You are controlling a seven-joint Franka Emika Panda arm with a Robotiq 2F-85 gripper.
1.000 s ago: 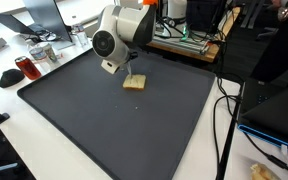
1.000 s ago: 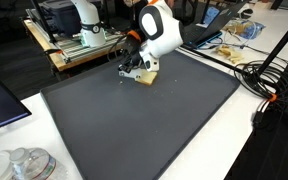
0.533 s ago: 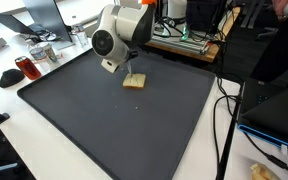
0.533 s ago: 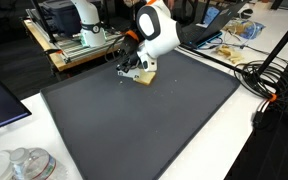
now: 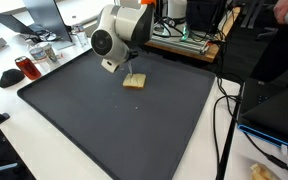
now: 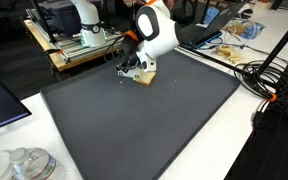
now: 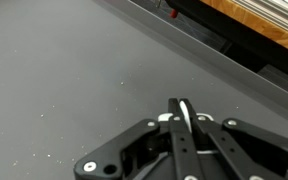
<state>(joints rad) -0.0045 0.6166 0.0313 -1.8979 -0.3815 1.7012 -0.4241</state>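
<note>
1. Wrist view: the black two-finger gripper (image 7: 184, 113) is closed, with a thin white object visible between its fingers.
2. In an exterior view it hangs just over the flat tan square slab (image 5: 134, 84), which lies near the far edge of the dark grey mat (image 5: 134, 130).
3. Risk: pressing down with closed fingertips could shove or tip the slab.

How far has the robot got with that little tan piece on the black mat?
Looks done: the gripper is down at the tan piece. In hand: its jaws are shut right over it; they hold a thin white stick, not the piece. Left: the piece lies flat on the black mat, not lifted yet.
</note>
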